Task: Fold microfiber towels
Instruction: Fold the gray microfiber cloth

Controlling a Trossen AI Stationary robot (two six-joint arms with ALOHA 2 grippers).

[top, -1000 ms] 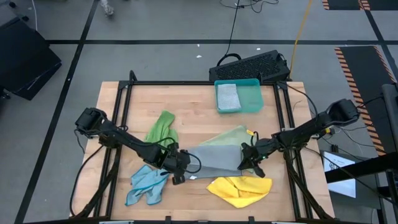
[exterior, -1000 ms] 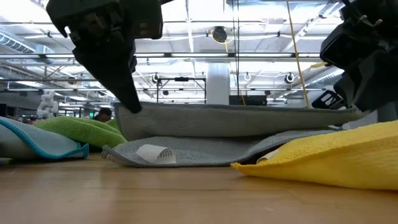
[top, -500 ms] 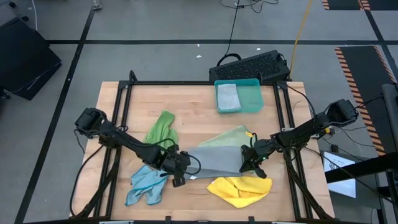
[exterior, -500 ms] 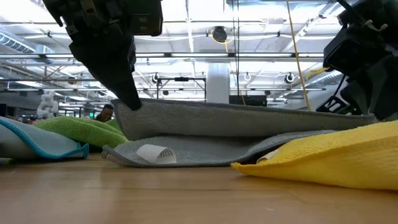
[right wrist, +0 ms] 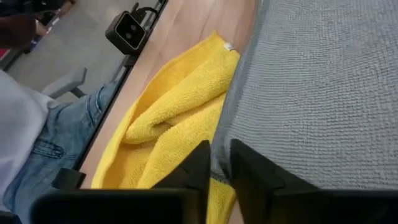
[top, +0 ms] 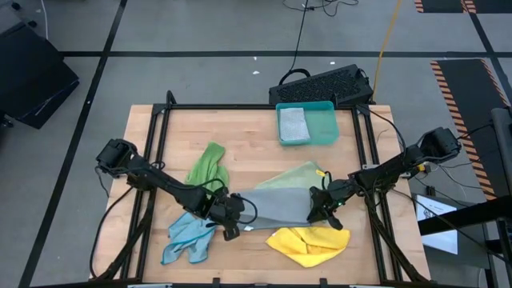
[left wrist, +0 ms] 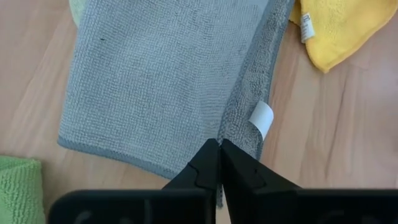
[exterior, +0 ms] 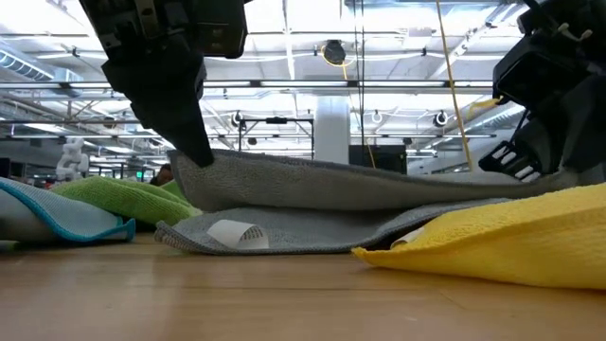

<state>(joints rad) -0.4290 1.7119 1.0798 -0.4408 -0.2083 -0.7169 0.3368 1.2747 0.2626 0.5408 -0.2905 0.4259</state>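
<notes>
A grey microfiber towel [top: 274, 204] lies folded over itself at the table's middle, its lower layer flat on the wood. A white label [exterior: 237, 233] shows at its near edge. My left gripper [top: 232, 224] is shut on the towel's left end. My right gripper [top: 319, 211] is at its right end, fingers close together with cloth between them. A yellow towel [top: 309, 244] lies crumpled just in front of the right gripper. A light blue towel [top: 188, 238] and a bright green one [top: 208, 166] lie at the left. A pale green one [top: 296, 174] peeks out from under the grey one. My left gripper pinches the upper layer's edge at its left near corner [left wrist: 222, 129] between its two fingertips [exterior: 201, 157], slanting down from above. That corner is held up off the lower layer, which stays on the table. My right gripper has the upper layer's right edge [right wrist: 219, 147] in the narrow gap between its two fingers, coming in at a slant from the table's right. The cloth runs away from the fingers, slightly raised over the lower layer.
A teal tray [top: 324, 128] at the far edge holds a folded grey cloth [top: 293, 124]. A bulky black object with a loop handle stands behind it. A black frame borders the table. Bare wood lies between the tray and the towels. A person's jeans [right wrist: 37, 155] show beyond the near edge.
The right end of the raised grey layer stays at about the same height. It still slopes slightly down from my left gripper toward my right one. The left corner stays up at the same height.
</notes>
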